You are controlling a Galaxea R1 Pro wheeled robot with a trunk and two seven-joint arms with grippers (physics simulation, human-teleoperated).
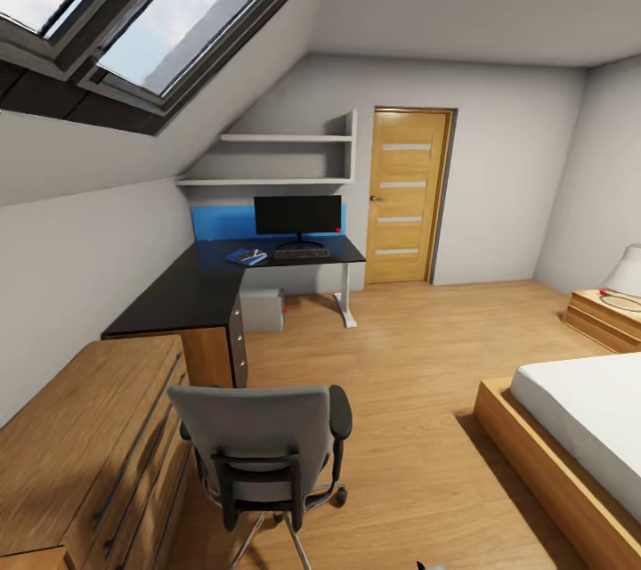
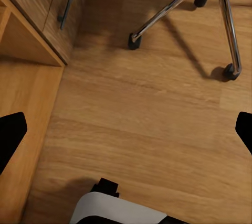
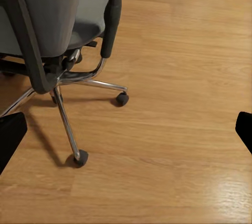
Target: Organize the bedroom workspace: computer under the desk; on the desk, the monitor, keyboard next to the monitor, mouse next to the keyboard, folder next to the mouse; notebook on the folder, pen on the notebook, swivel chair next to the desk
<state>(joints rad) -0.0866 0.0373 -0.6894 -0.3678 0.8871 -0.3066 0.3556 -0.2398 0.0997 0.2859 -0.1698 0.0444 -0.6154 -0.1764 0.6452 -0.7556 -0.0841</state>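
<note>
The grey swivel chair (image 1: 258, 445) stands close in front of me with its back toward me, so the backrest hides the seat. Its chrome legs and casters (image 2: 184, 3) show in the left wrist view, and its seat edge and armrest (image 3: 110, 14) in the right wrist view. Far off, the black L-shaped desk (image 1: 200, 294) carries the monitor (image 1: 297, 215), the keyboard (image 1: 301, 254) and a blue notebook-like item (image 1: 247, 256). The grey computer (image 1: 263, 310) sits under the desk. My left gripper (image 2: 126, 135) and right gripper (image 3: 126, 135) hang open over bare floor, holding nothing.
A wooden dresser (image 1: 80, 445) runs along the left wall up to the desk. A bed (image 1: 579, 427) fills the right side, with a nightstand (image 1: 610, 316) beyond it. A wooden door (image 1: 405, 196) stands to the right of the desk. Open wood floor lies between chair and bed.
</note>
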